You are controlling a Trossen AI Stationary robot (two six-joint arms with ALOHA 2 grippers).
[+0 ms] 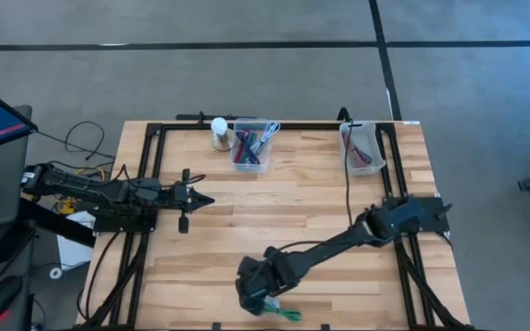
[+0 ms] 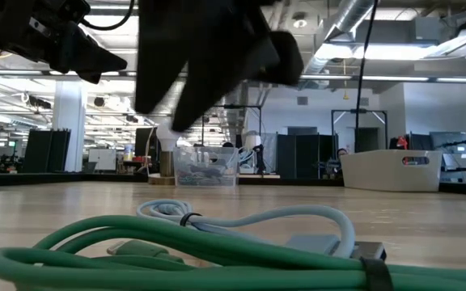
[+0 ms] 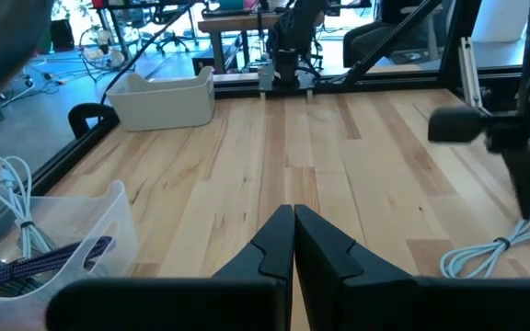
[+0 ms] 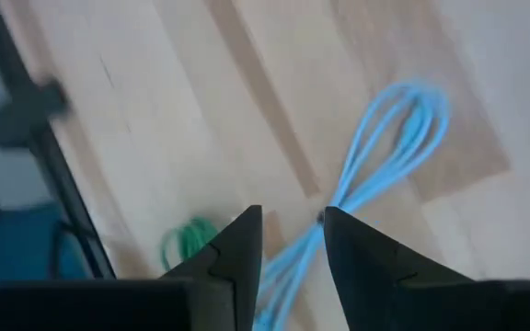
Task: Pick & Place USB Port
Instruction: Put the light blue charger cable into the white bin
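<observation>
The right gripper (image 4: pixel 290 241) sits low over the desk near its front edge, fingers parted with a narrow gap, above a pale blue cable (image 4: pixel 389 152) bundled in a loop. The right wrist view is the only one showing that gap properly, and the fingers don't have hold of the cable yet. A bit of green cable (image 4: pixel 184 241) shows just beside the fingers there too.

From the high view the right gripper (image 1: pixel 258 287) is just a dark lump hiding most of the pale cable, with a bit of it and the green cable (image 1: pixel 288 315) poking out towards the front edge. The low view makes up for that: the green cable (image 2: pixel 160 252) is coiled right up front, and the pale cable (image 2: pixel 241 218) lies just behind it.

The left gripper (image 3: pixel 293 241) is fully closed and holding nothing, waiting near the left edge of the desk (image 1: pixel 320 198). Along the back edge sit a clear bin (image 1: pixel 251 145) of cables and a second bin (image 1: pixel 362 147) near the right corner.
</observation>
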